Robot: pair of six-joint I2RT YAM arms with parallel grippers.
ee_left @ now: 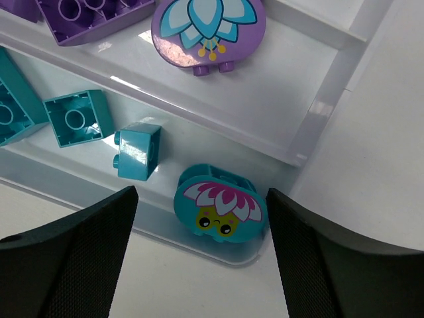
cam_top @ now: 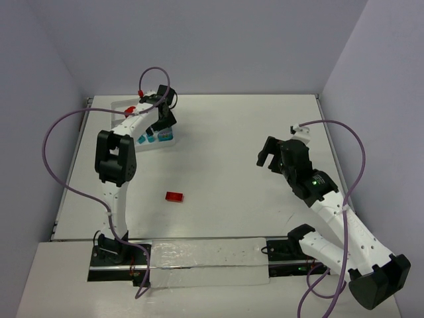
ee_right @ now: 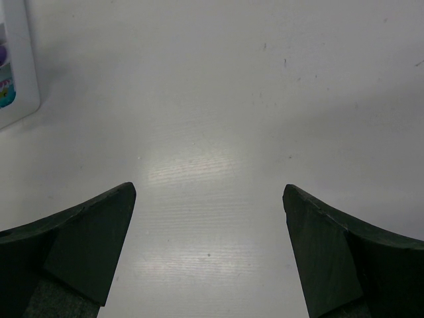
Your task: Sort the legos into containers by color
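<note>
Okay, top view: seeing a red brick (cam_top: 175,196) lying loose on the table (cam_top: 232,165), left gripper (cam_top: 162,136) hanging over the white tray (cam_top: 147,144). Left wrist: spotting wide-spread fingers (ee_left: 66,265) flanking a rounded teal flower piece (ee_left: 219,211) lying in the tray's teal compartment. Right wrist: seeing right gripper (ee_right: 209,245) gaping wide above table.

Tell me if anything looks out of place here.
One red brick lies alone on the table, well apart from the white tray holding the teal bricks and purple pieces. It looks unsorted; nothing else stands out.
</note>
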